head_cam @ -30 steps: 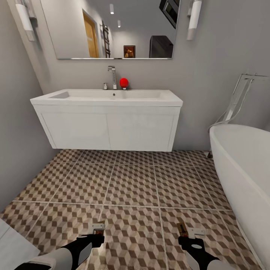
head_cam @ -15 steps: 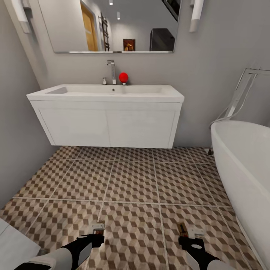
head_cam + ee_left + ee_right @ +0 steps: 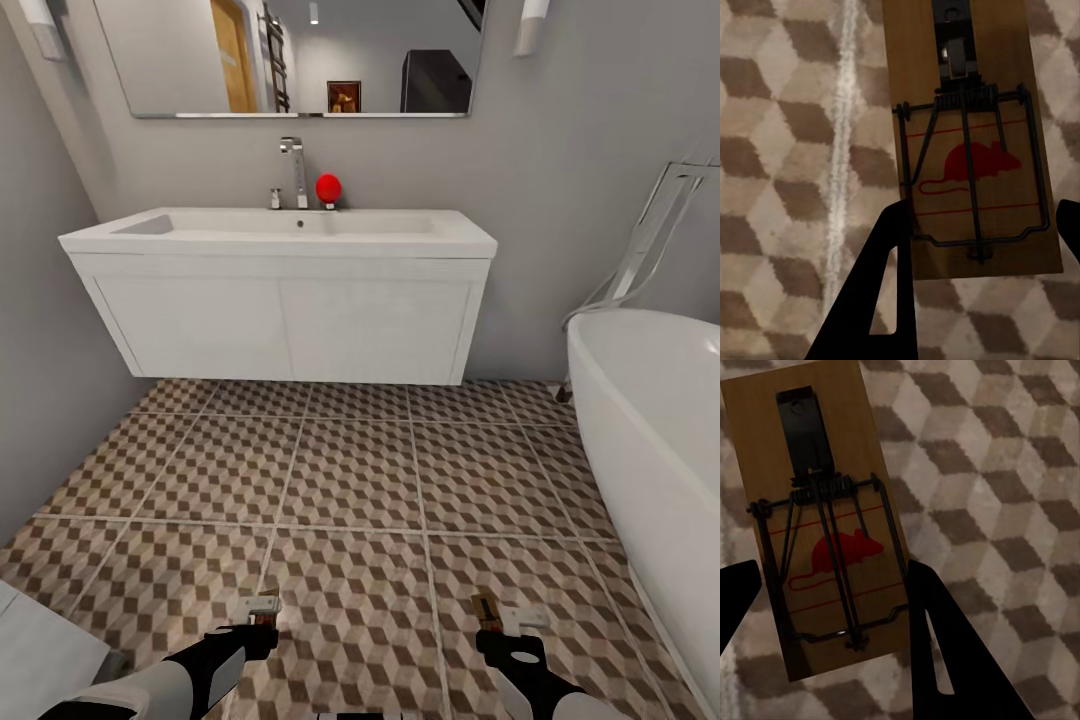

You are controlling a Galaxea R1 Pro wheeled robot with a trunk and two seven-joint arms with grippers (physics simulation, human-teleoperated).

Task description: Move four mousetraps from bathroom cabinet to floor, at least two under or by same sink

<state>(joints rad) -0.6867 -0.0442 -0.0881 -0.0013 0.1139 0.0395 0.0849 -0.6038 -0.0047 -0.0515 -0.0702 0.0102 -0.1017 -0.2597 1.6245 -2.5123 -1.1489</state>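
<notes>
Closer now looms the white rectangular sink [image 3: 280, 235]; each tool [image 3: 262, 628] [image 3: 503, 632] grips a light, stiff brown wooden mousetrap [image 3: 971, 135] [image 3: 825, 521] by its board edges.

Head faces sink [image 3: 280, 232]; wrists view floor [image 3: 787, 150] closely.

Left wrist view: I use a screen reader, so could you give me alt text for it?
A wooden mousetrap with a red mouse print and dark wire spring sits between the left gripper's black fingers, above the cube-patterned bathroom floor.
</notes>
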